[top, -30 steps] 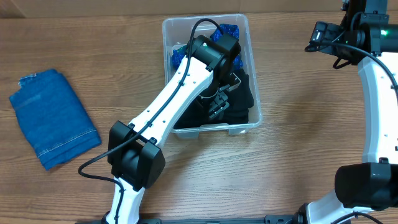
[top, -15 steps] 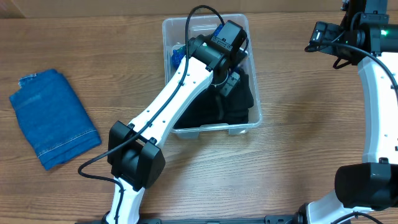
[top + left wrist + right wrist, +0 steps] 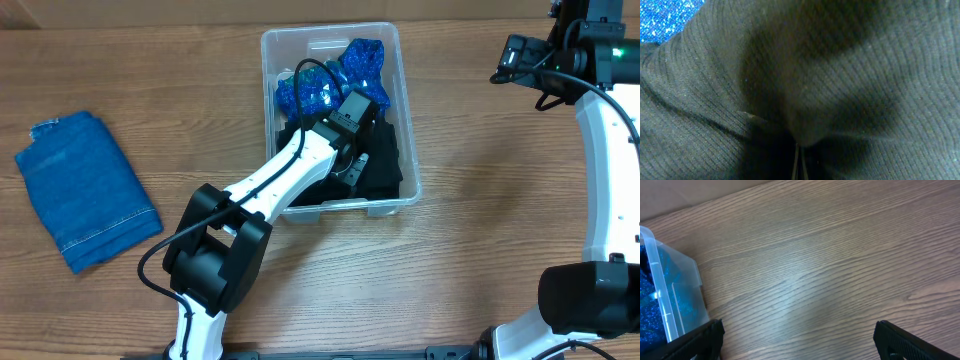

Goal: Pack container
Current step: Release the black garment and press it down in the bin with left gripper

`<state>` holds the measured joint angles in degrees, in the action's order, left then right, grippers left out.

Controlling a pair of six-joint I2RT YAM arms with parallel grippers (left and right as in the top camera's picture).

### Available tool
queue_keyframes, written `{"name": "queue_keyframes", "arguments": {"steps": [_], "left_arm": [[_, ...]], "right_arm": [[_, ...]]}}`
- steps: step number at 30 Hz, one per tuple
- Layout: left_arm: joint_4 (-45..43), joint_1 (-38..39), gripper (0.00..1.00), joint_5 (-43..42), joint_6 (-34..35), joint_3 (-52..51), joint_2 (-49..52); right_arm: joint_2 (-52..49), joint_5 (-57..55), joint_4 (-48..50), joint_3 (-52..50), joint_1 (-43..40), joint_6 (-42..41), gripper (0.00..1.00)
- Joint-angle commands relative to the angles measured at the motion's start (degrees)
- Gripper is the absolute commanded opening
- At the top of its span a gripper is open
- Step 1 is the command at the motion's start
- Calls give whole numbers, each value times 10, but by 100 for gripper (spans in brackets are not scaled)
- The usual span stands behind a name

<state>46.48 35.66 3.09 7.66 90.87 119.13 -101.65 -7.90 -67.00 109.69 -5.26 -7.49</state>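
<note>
Over the wood-grain surface (image 3: 480, 200), packing the container (image 3: 330, 30), sitting toward the middle of the far edge. Already holding a sparkly blue garment (image 3: 325, 90) at its far end and a black ribbed garment (image 3: 385, 170) at its near end. Reaching into it with the left gripper (image 3: 798, 162), pinching shut on the black ribbed garment, knit filling the left wrist view and bunching toward the closed tips. Probably tucking or shifting that piece, judging by the pinch. Holding the right gripper (image 3: 807, 340) wide and empty over bare surface off the container's right side, toward the far right corner. Leaving a folded denim piece (image 3: 85, 190) by the left edge, well apart from the container. Judging by that, remaining only partway through the packing.
</note>
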Motion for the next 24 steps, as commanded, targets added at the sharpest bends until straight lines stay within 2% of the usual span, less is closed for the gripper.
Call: {"name": "queue_keyframes", "arguments": {"steps": [1, 4, 6, 10, 13, 16, 21, 24], "left_arm": [[89, 2, 6, 3, 9, 64, 16], [197, 2, 12, 12, -2, 200, 14], [275, 2, 13, 56, -2, 290, 14], [362, -2, 13, 78, 19, 337, 14], [393, -9, 13, 78, 40, 311, 15], [387, -12, 12, 73, 57, 261, 15], [286, -10, 11, 22, 57, 103, 15], [212, -12, 4, -1, 56, 0, 15]], "right_arm": [[3, -2, 2, 1, -1, -2, 100], [3, -2, 2, 1, -1, -2, 100], [3, -2, 2, 1, -1, -2, 100], [3, -2, 2, 1, -1, -2, 100], [3, -2, 2, 1, -1, -2, 100], [3, -2, 2, 1, -1, -2, 100], [3, -2, 2, 1, -1, -2, 100], [3, -2, 2, 1, -1, -2, 100]]}}
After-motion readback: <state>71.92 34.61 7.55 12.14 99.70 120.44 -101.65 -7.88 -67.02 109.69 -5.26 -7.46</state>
